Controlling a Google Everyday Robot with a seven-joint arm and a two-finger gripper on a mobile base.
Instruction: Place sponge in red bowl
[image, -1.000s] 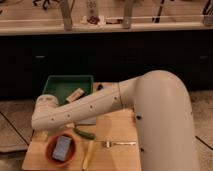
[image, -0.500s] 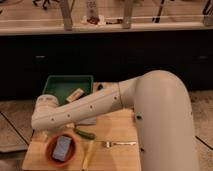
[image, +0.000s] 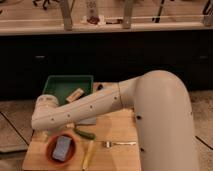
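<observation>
Lift the gripper, whose grip I cannot tell, straight up, leaving the sponge in the red bowl just beside it.

No text can be read. The tan block in the green tray bears marks too blurred to make out, as does the small card on the far counter. The tool sits hidden behind the arm's left end, over the tabletop's left edge.

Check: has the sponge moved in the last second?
No. The sponge sits in the bowl, unshifted against the green tray; the claw hangs by the bowl's upper-left rim.
</observation>
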